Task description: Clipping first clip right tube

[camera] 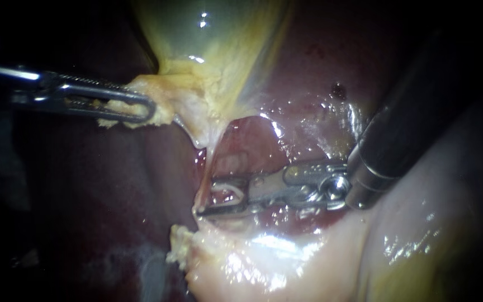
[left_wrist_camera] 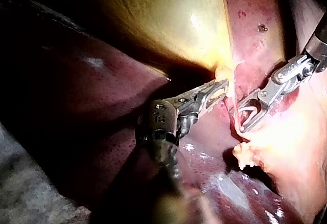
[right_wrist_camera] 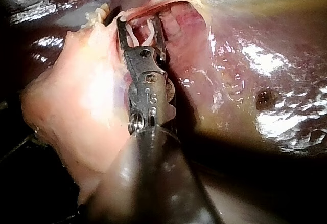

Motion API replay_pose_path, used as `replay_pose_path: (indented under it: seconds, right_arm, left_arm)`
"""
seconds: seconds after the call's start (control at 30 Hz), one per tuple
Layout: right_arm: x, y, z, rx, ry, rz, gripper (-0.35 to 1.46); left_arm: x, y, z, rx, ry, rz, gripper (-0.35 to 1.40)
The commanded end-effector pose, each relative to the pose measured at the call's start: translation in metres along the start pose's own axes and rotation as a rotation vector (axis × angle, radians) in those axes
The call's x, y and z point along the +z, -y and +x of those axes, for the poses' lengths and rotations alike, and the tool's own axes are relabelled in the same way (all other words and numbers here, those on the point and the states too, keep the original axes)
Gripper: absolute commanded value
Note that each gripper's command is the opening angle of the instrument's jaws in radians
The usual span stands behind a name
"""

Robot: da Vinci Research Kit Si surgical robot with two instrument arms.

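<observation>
Endoscope view. Your left instrument (camera: 141, 109) enters from 9 o'clock. Its jaws are clamped on the yellow tissue (camera: 163, 98) at the narrow end of the gallbladder (camera: 213, 39), which fills 12 o'clock. Your right instrument (camera: 219, 197) enters from 2 o'clock over the liver (camera: 308, 72). Its jaws stand apart near centre, one on each side of a thin pale tube (camera: 208, 162) that runs down from the gallbladder's narrow end. A whitish strand lies between them; whether it is the tube or a clip cannot be told. Pale tissue (camera: 264, 263) lies at 6 o'clock, just beside the lower jaw.
</observation>
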Motion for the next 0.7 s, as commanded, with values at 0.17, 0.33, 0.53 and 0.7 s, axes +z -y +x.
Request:
replay_pose_path:
  seconds: [0.17, 0.33, 0.53, 0.7]
  right_arm:
    - [0.0, 0.0, 0.0, 0.0, 0.0, 0.0, 0.3]
    - [0.0, -0.0001, 0.0, 0.0, 0.003, -0.001, 0.41]
    - [-0.0002, -0.0004, -0.0002, -0.001, -0.008, 0.003, 0.49]
    - [-0.0015, -0.0004, 0.0, 0.0, -0.046, 0.02, 0.49]
  left_arm:
    - [0.0, 0.0, 0.0, 0.0, 0.0, 0.0, -0.35]
    - [0.0, 0.0001, 0.0, 0.0, 0.0, 0.0, -0.35]
    - [-0.0001, 0.0001, -0.0001, 0.001, 0.001, -0.001, -0.35]
    - [-0.0002, 0.0003, -0.0001, 0.001, 0.001, -0.001, -0.35]
